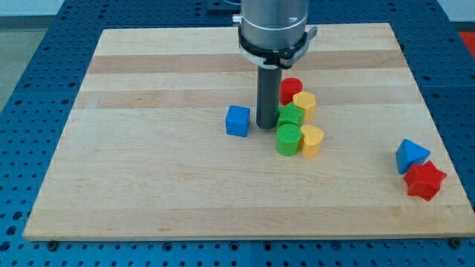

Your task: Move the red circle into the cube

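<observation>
The red circle (pixel 290 89) stands near the board's middle, at the top of a tight cluster of blocks. The blue cube (pixel 237 121) sits to the view's left and a little lower, apart from the cluster. My tip (pixel 266 126) rests on the board between the cube and the cluster, just right of the cube and touching or nearly touching the upper green block (pixel 291 116). The rod hides part of the red circle's left side.
The cluster also holds a yellow block (pixel 305 103), a green cylinder (pixel 288 139) and a yellow block (pixel 312 140). A blue triangle (pixel 410 155) and a red star (pixel 425 180) lie at the view's lower right, near the wooden board's edge (pixel 438 133).
</observation>
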You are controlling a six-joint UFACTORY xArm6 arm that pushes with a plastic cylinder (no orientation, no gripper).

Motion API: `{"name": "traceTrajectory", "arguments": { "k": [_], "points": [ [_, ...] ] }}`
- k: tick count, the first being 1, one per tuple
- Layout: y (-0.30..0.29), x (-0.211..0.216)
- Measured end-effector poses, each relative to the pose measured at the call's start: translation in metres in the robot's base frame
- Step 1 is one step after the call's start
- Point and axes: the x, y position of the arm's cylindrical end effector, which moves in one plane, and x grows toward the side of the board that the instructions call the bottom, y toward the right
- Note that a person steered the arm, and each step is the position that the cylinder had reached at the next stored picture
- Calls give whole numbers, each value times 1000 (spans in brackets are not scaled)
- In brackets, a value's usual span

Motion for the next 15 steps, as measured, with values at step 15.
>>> {"name": "traceTrajectory", "arguments": {
  "k": [15],
  "points": [
    [-16, -30]
  ]
}}
